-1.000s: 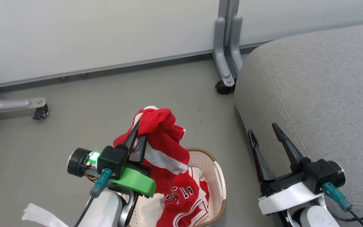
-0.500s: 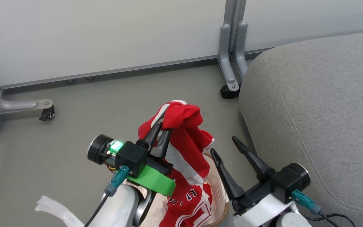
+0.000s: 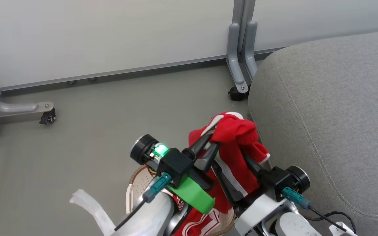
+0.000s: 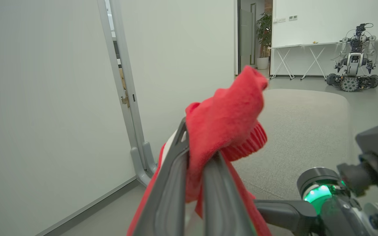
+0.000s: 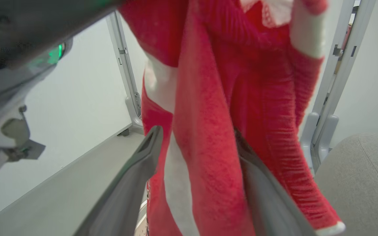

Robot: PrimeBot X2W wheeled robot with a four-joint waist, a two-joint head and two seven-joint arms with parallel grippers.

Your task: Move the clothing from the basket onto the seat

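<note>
My left gripper (image 3: 212,141) is shut on a bunched fold of the clothing, a red jersey (image 3: 233,147) with white stripes. It holds the jersey up beside the left edge of the grey seat (image 3: 333,108). The rest of the jersey hangs down into the cream basket (image 3: 136,183), low in the head view and partly hidden by my arms. My right gripper (image 3: 238,173) is open, its fingers standing on either side of the hanging cloth. The right wrist view shows the jersey (image 5: 208,147) draped between the fingers (image 5: 133,183). In the left wrist view the jersey (image 4: 228,111) is pinched and the seat (image 4: 300,124) lies beyond.
A white partition runs along the back on grey legs with casters (image 3: 238,90) (image 3: 46,114). Grey floor lies to the left. A white strip (image 3: 90,206) sticks out by my left forearm. Another wheeled robot (image 4: 353,65) and folding tables stand far off.
My left gripper has carried the jersey to the right, up to the seat's edge. My right gripper has swung left under it, so the cloth now hangs between its fingers.
</note>
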